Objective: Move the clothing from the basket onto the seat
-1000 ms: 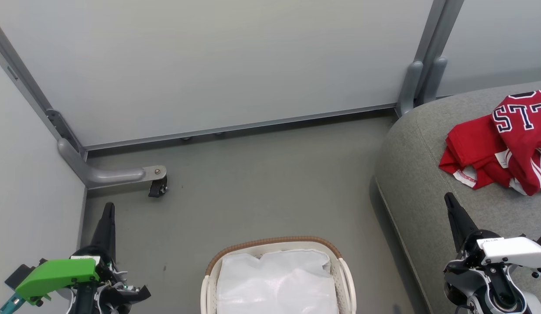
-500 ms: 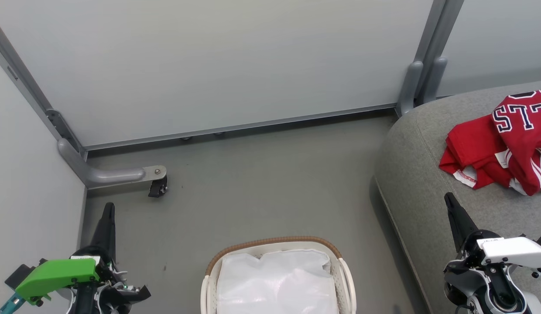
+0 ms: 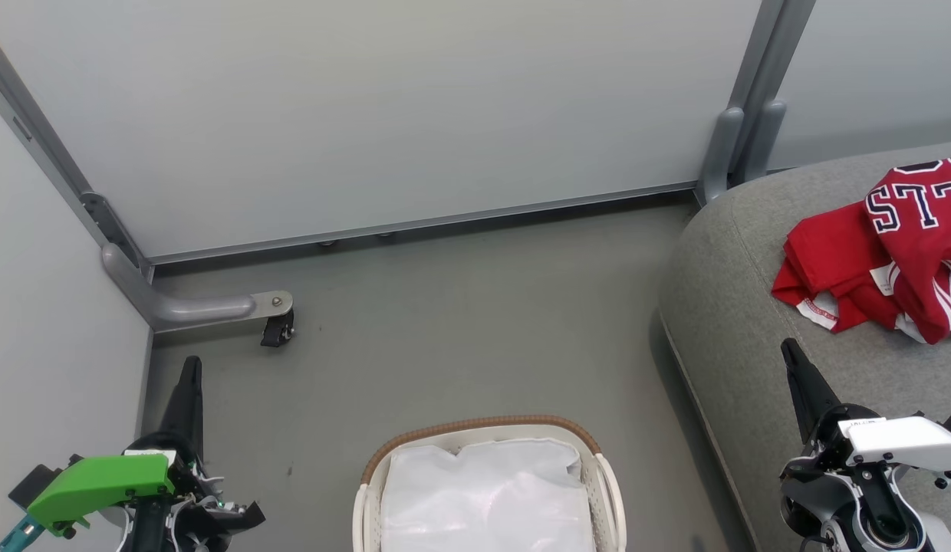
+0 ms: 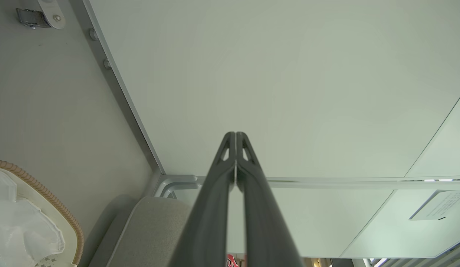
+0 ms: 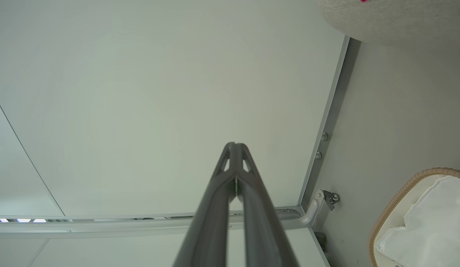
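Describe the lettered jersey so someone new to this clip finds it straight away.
Start at the grey seat on the right of the head view. Two red garments lie heaped on it, and the jersey is the right-hand one. Unlike the plain red garment beside it, it bears white dark-edged letters and striped trim.

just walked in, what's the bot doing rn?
Nothing is being handled at the moment. The red jersey and the plain red garment lie bunched together on the grey seat. The part of the basket in view holds a white liner and nothing red. The left gripper and right gripper are both shut and empty, one on each side of the basket. The move looks done.
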